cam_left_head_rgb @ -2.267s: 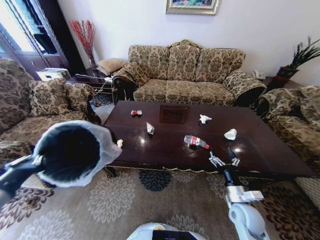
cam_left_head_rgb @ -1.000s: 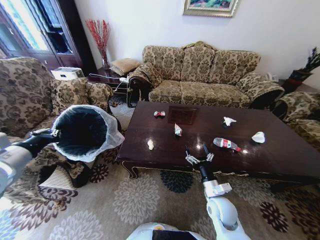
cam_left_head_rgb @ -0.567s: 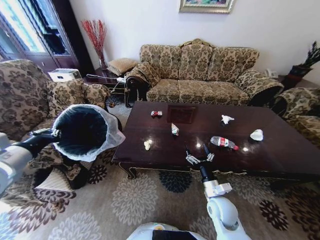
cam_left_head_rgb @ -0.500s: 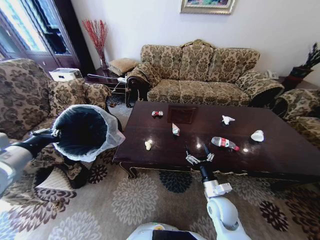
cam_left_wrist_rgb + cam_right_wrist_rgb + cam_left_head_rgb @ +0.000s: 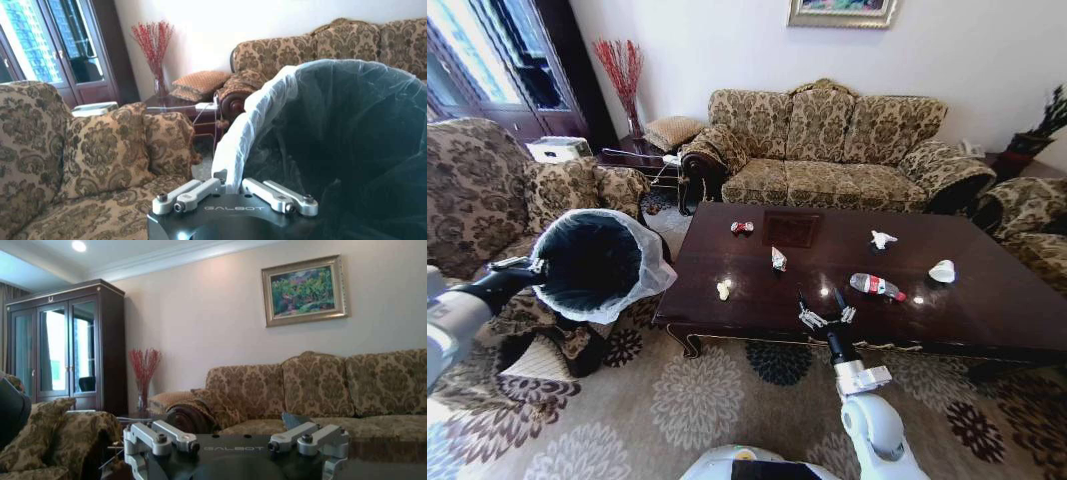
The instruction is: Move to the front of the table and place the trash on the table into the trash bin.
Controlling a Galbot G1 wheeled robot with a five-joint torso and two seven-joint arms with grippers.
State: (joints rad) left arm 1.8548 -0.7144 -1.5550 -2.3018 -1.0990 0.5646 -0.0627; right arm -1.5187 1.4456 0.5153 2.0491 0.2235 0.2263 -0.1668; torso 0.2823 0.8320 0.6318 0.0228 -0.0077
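One table [image 5: 987,310], dark glossy wood w/ gilt edge, is seen in front of the robot in the head view, w/ six bits of trash counted on top: one clear bottle [image 5: 874,286] w/ red label lying on its side toward the near right; two crumpled white tissues, one tissue [image 5: 882,239] mid-right nearer the sofa and a second tissue [image 5: 942,270] further right; one red wrapper [image 5: 742,227] at the far left; one white-and-red wrapper [image 5: 778,260] near the centre; one yellowish scrap [image 5: 723,290] close to the near left edge. All six are spread well apart, none touching. One trash bin [image 5: 592,264], black mesh w/ white bag liner folded over the rim, is held up off the floor to the left of the table, mouth tilted toward the camera; the left gripper [image 5: 233,194] is clamped on its rim, fingers closed over the liner edge as seen in the left wrist view. The right gripper [image 5: 825,316] is held at the table's near edge, approx. centre, fingers spread apart w/ nothing between them; the bottle lies just beyond it to the right. Three sofas are counted around the table: one sofa [image 5: 827,140] behind, one each side.
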